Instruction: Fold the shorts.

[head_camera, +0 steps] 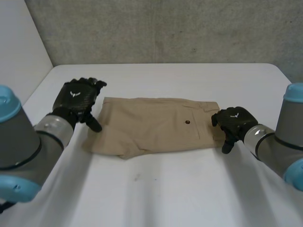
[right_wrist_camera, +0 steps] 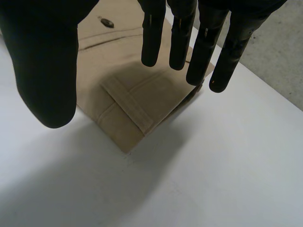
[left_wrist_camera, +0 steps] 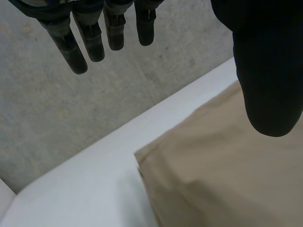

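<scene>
Tan shorts (head_camera: 151, 126) folded flat at the middle of the white table (head_camera: 165, 189), left hand (head_camera: 75, 100) over their leg end, fingers (left_wrist_camera: 94, 42) straight, apart from thumb, right hand (head_camera: 234, 120) over the waistband corner, fingers (right_wrist_camera: 179, 38) likewise extended, both hands empty

Cannot see a stretch of the shorts (head_camera: 151, 132) at their left edge behind the thumb of the left hand (head_camera: 75, 100) in the head view, nor their right end under the right hand (head_camera: 233, 120). Cannot tell what the small dark spot (head_camera: 187, 122) on the cloth is: too small. Cannot follow the cloth past the edges of either wrist view.
</scene>
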Robot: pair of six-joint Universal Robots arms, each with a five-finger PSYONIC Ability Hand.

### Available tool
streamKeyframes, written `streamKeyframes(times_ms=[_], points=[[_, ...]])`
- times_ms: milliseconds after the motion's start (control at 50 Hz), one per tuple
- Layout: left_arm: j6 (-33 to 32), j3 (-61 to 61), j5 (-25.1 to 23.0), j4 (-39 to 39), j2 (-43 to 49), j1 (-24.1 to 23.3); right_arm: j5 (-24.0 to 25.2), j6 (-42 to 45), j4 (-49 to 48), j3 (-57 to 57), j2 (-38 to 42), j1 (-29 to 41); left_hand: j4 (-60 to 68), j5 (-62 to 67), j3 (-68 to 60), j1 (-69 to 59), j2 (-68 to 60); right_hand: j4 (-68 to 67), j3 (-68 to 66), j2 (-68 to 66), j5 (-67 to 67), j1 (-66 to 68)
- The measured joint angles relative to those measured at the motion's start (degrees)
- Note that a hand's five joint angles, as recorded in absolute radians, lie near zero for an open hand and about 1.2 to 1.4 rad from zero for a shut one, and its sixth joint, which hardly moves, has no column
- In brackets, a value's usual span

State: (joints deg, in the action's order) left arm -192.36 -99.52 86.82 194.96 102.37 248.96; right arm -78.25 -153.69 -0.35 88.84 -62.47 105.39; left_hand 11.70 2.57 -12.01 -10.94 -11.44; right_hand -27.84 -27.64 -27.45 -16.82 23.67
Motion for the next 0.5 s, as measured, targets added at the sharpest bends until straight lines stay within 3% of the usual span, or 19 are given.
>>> streamKeyframes(times_ms=[260,280,320,340,500], points=[[0.8,-7.9,0.1,0.5,-4.5,0.1,0.3,0.0,-9.8,-0.5,6.7,-0.1,0.0,0.0,0.0,0.0,0.0,-7.1,-7.3,-7.5,-6.7,6.3],[0.8,-8.2,0.1,0.5,-4.5,0.3,0.2,0.0,-10.7,-1.2,8.0,-0.1,0.0,0.0,0.0,0.0,0.0,-17.6,-18.8,-19.0,-16.8,15.0],[0.8,-8.4,0.2,0.5,-4.5,0.4,0.0,0.0,-11.2,-1.6,8.7,-0.2,0.0,0.0,0.0,0.0,0.0,-17.6,-18.8,-19.0,-16.8,15.0],[0.8,-8.5,0.2,0.5,-4.5,0.5,-0.1,0.1,-11.8,-2.0,9.4,-0.3,0.0,0.0,0.0,0.0,0.0,-37.3,-37.0,-38.3,-34.3,26.3],[0.9,-8.6,0.4,0.4,-4.4,0.8,-0.8,0.1,-12.4,-2.6,9.5,-2.9,0.0,0.0,0.0,0.0,0.0,-40.2,-38.6,-39.8,-35.6,27.8]])
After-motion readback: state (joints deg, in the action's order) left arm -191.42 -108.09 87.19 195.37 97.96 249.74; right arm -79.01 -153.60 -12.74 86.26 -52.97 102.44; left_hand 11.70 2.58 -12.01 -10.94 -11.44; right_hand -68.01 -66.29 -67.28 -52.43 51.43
